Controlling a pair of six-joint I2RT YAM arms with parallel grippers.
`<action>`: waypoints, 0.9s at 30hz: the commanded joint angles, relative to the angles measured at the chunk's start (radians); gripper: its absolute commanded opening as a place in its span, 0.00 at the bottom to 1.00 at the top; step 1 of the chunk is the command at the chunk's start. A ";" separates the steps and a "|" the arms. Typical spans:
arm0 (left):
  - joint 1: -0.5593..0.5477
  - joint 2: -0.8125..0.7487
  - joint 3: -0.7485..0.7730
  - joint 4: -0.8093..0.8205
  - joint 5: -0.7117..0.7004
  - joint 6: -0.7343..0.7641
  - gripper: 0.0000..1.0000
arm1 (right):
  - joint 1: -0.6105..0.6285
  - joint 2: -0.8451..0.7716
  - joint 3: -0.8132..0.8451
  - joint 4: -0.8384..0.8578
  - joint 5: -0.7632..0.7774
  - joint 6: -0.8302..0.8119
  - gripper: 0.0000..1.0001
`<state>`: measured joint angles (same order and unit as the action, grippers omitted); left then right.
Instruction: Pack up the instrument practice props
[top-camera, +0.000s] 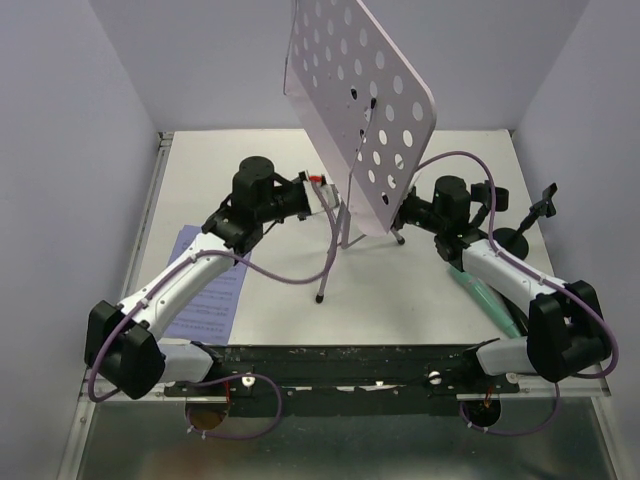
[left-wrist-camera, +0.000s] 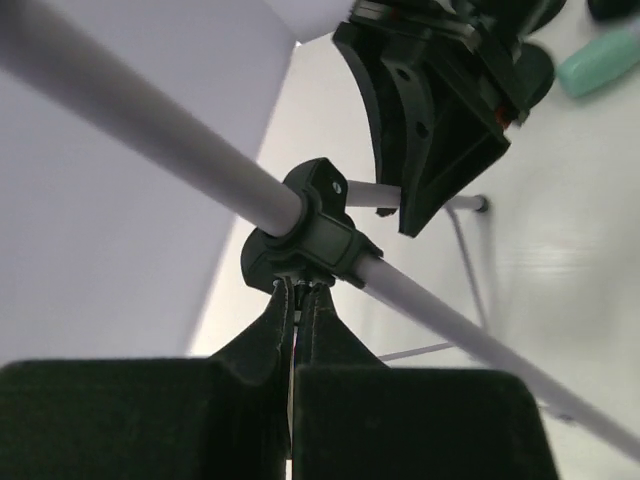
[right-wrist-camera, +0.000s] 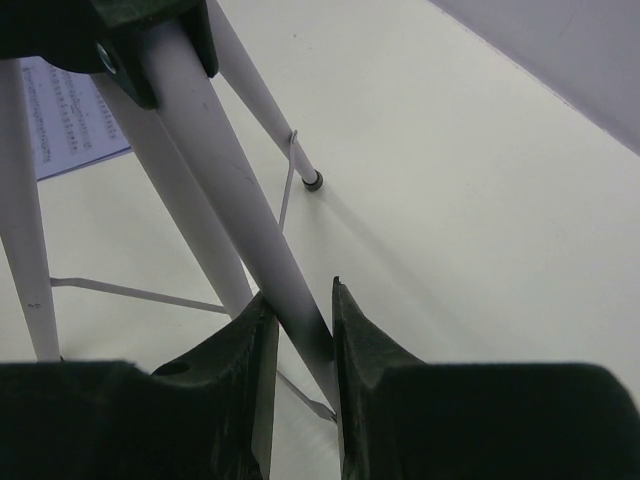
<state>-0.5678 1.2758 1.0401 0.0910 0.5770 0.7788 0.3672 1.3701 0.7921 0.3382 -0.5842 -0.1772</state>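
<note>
As my right gripper (right-wrist-camera: 300, 320) is clamping a tripod leg (right-wrist-camera: 215, 160), my closed left gripper (left-wrist-camera: 297, 300) is sitting just under the collar (left-wrist-camera: 310, 235), desk (top-camera: 360, 110) overhanging at twelve o'clock.

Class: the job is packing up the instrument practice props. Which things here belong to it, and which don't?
Belong: silver tripod with perforated desk; sheet-music pages; mint-green microphone; black round-based pole.
Just there: purple cables; white table; black front rail.
</note>
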 joint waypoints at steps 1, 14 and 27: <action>0.120 0.043 0.152 -0.115 0.056 -0.675 0.00 | 0.003 0.044 -0.048 -0.260 -0.011 0.094 0.01; 0.279 0.273 0.109 0.099 0.411 -1.530 0.00 | 0.003 0.081 -0.019 -0.292 -0.020 0.100 0.00; 0.364 0.260 0.132 0.147 0.376 -1.550 0.60 | 0.003 0.098 0.009 -0.298 -0.016 0.087 0.00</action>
<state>-0.2512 1.5391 1.1625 0.2859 0.9905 -0.7967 0.3714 1.4025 0.8391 0.2863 -0.6182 -0.1570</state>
